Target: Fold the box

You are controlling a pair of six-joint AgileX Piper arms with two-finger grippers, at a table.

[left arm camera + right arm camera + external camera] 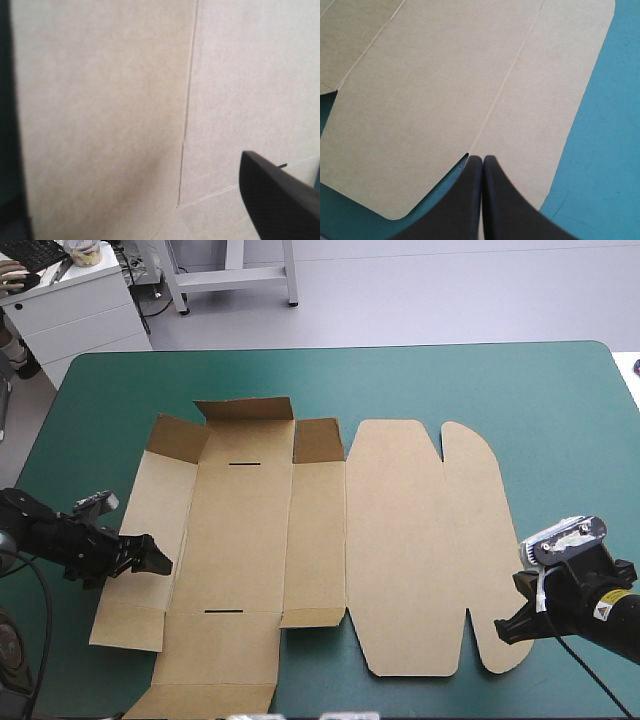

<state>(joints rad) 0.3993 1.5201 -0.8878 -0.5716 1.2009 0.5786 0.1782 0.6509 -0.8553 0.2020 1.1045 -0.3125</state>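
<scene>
In the high view, the box point(340, 540) lies opened out as a flat brown sheet across the middle of the teal-green table point(560, 410). Its slotted tray panels fill the left half of the frame and the rounded lid panel point(420, 540) the right. Only the small flaps point(245, 408) along the far edge, upper left, stand up a little, so the folding looks barely begun.

The left end effector point(155, 558) reaches in from the left edge of the frame and hovers over the outer side panel point(150, 530). That is probably the wall meant to be raised first. The right end effector point(508, 628) sits at lower right, at the near corner of the lid panel. Lowered there, it could pin the sheet so it does not slide.

In the left wrist view, brown board with a crease point(187, 90) fills the scene ahead. The black fingers point(280, 200) stand wide apart, released and gripping nothing.

In the right wrist view, the fingers point(465, 210) are clenched into one pointed arch with nothing between them. The tip hangs well above the table, pointing to where a notch in the box's edge meets a crease, with bare table just beside it.
</scene>
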